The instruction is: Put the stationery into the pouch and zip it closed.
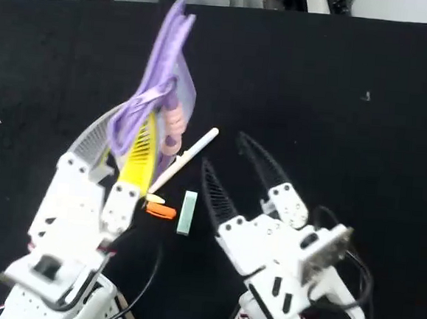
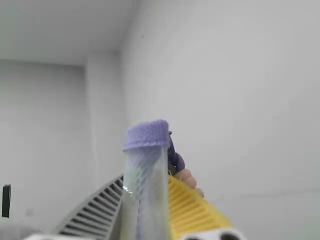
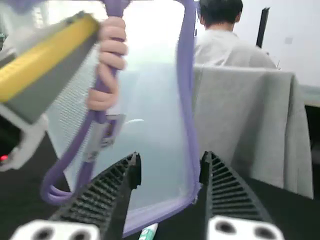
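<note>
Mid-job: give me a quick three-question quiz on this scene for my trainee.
1. True or false: the left gripper grips the pouch.
2. Fill in: the pen, the orange piece and the green stick lie on the ____.
3. Pick one: the right gripper is A) open, B) shut on the pen, C) shut on the pouch.
Key: 1 true; 2 table; 3 A.

The translucent purple-edged pouch (image 3: 150,100), blurred in the left wrist view, runs past the picture's edge in the right wrist view, where a pale green stick (image 3: 148,232) shows only its tip. The small orange object (image 1: 161,211) cannot be identified.
</note>
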